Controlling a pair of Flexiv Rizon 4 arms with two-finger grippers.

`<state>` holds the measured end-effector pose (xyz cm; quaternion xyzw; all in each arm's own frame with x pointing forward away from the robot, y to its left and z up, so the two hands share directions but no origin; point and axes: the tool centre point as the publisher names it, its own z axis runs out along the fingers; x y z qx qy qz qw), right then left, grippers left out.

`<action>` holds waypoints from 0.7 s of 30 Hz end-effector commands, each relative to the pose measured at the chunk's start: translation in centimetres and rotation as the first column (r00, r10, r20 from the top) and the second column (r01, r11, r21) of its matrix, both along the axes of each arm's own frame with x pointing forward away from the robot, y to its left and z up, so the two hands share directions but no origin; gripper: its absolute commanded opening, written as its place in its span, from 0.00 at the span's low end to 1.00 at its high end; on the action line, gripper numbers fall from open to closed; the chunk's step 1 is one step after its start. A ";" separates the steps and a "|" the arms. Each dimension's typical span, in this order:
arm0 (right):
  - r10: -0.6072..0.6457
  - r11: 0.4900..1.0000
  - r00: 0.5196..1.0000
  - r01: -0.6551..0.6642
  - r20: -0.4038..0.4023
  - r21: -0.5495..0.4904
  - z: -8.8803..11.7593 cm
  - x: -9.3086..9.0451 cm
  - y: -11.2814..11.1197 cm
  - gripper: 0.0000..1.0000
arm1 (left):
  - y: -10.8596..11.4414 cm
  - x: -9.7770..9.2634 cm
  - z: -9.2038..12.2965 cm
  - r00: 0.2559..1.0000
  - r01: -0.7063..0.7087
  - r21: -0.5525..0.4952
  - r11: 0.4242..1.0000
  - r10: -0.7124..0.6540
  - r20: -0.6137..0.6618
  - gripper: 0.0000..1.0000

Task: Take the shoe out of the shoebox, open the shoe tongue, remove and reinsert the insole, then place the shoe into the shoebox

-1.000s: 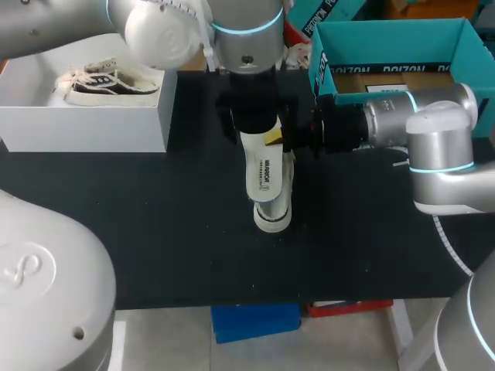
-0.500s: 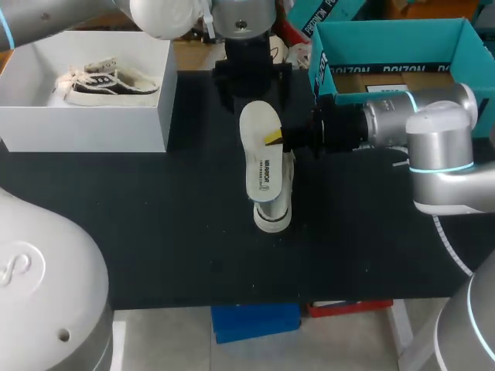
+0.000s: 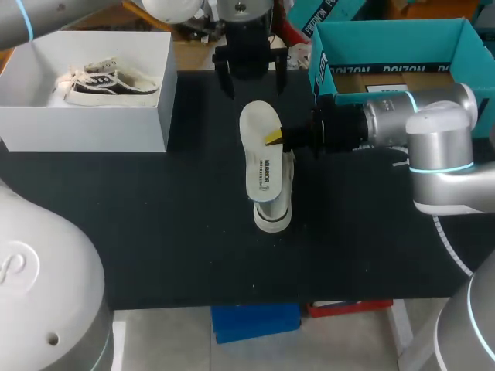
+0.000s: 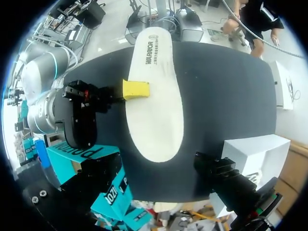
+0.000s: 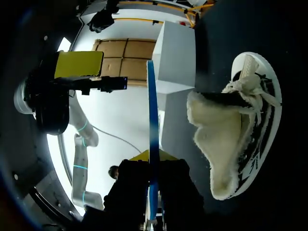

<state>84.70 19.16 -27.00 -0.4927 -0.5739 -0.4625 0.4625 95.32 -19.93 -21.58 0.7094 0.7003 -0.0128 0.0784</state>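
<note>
A white insole (image 3: 259, 154) hangs flat above the black table, my right gripper (image 3: 277, 139) shut on its edge from the right. The left wrist view shows the insole (image 4: 154, 96) from above, with a yellow fingertip (image 4: 136, 89) of that gripper on its rim. Seen edge-on in the right wrist view, the insole (image 5: 152, 125) is a thin blue line rising from my right gripper (image 5: 153, 166). Under it lies the fleece-lined white shoe (image 3: 274, 216), also in the right wrist view (image 5: 240, 139). My left gripper (image 3: 251, 83) stands open over the table's back edge, beyond the insole and holding nothing.
A white shoebox (image 3: 93, 124) at the back left holds another shoe (image 3: 108, 81). A teal shoebox (image 3: 387, 35) stands at the back right, behind my right arm. The table's black surface (image 3: 155, 232) stretches out in front of the shoe.
My left arm has drawn back from over the insole toward the table's far edge, still open. The insole, the shoe and my right gripper have stayed in place.
</note>
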 end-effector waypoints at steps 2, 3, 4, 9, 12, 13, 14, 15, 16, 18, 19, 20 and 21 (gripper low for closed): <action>-0.001 1.000 1.000 0.001 0.000 -0.003 0.0 0.0 0.0 0.00 | -0.2 -0.5 0.5 1.000 -0.003 0.020 1.000 0.003 -0.001 1.00; -0.001 1.000 1.000 0.001 0.000 -0.003 0.0 0.0 0.0 0.00 | -0.2 -0.8 0.7 1.000 -0.001 0.016 1.000 0.001 0.001 1.00; -0.001 1.000 1.000 0.001 0.000 -0.003 0.0 0.0 0.0 0.00 | -0.2 -1.2 0.9 1.000 0.000 0.013 1.000 0.000 0.002 1.00; -0.001 1.000 1.000 0.001 0.000 -0.003 0.0 0.0 0.0 0.00 | 0.0 -3.2 1.2 1.000 0.022 -0.009 1.000 -0.022 0.021 1.00; -0.001 1.000 1.000 0.001 0.000 -0.003 0.0 0.0 0.0 0.00 | 0.2 -4.8 1.1 0.999 0.035 -0.012 0.999 -0.035 0.018 1.00; -0.001 1.000 1.000 0.001 0.000 -0.003 0.0 0.0 0.0 0.00 | 0.3 -5.5 1.1 0.999 0.037 -0.010 0.999 -0.036 0.023 1.00; -0.001 1.000 1.000 0.001 0.000 -0.003 0.0 0.0 0.0 0.00 | 0.3 -6.1 1.2 0.999 0.039 -0.010 0.999 -0.038 0.026 1.00; -0.001 1.000 1.000 0.001 0.000 -0.003 0.0 0.0 0.0 0.00 | 0.4 -6.7 1.1 0.999 0.039 -0.012 0.999 -0.039 0.026 1.00; -0.001 1.000 1.000 0.001 0.000 -0.003 0.0 0.0 0.0 0.00 | 0.5 -7.3 1.1 0.999 0.037 -0.014 0.999 -0.037 0.024 1.00; -0.001 1.000 1.000 0.001 0.000 -0.003 0.0 0.0 0.0 0.00 | 0.6 -8.5 0.8 0.999 0.033 -0.009 0.999 -0.033 0.019 1.00; -0.001 1.000 1.000 0.001 0.000 -0.003 0.0 0.0 0.0 0.00 | 0.6 -9.2 0.6 0.999 0.033 -0.008 0.999 -0.033 0.016 1.00; -0.001 1.000 1.000 0.001 0.000 -0.003 0.0 0.0 0.0 0.00 | 0.6 -9.9 0.3 0.999 0.033 -0.002 0.999 -0.033 0.012 1.00; -0.001 1.000 1.000 0.001 0.000 -0.003 0.0 0.0 0.0 0.00 | 0.5 -10.6 0.1 0.999 0.035 0.003 0.999 -0.035 0.011 1.00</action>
